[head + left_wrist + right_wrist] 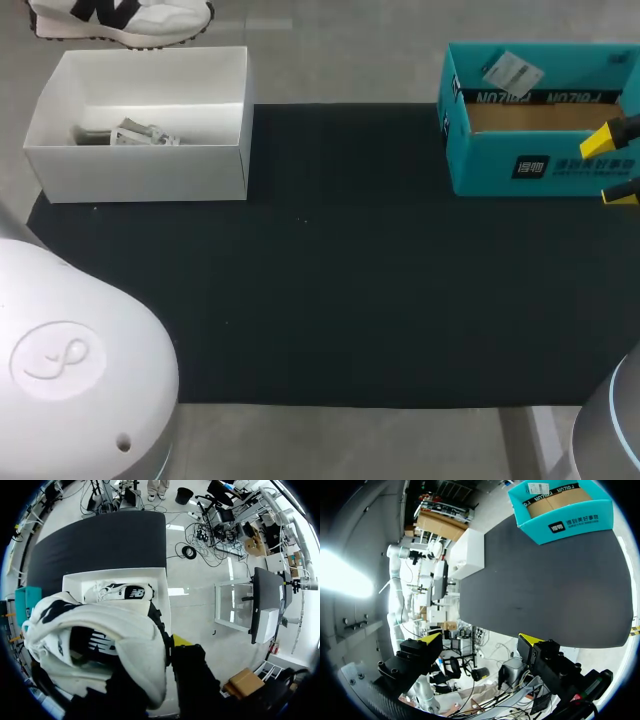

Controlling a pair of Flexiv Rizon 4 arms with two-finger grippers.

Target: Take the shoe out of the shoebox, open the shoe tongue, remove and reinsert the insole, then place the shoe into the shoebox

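The right end effector (pixel 481 638) has its two yellow-tipped fingers (pixel 431 638) spread wide apart, with nothing between them. Ahead of it a dark mat (pixel 545 575) stretches away. At the mat's far end stands an open teal box (pixel 570 525), brown cardboard showing inside it and a white label (pixel 542 487) lying on its far flap. Well apart from the teal box, a white shoebox (pixel 467 552) sits at the mat's other far corner, its plain side facing the end effector.

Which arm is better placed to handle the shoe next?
Left, probably: its jaws hold the shoe by the white shoebox. The right arm's jaws hang open, empty, by the teal box.
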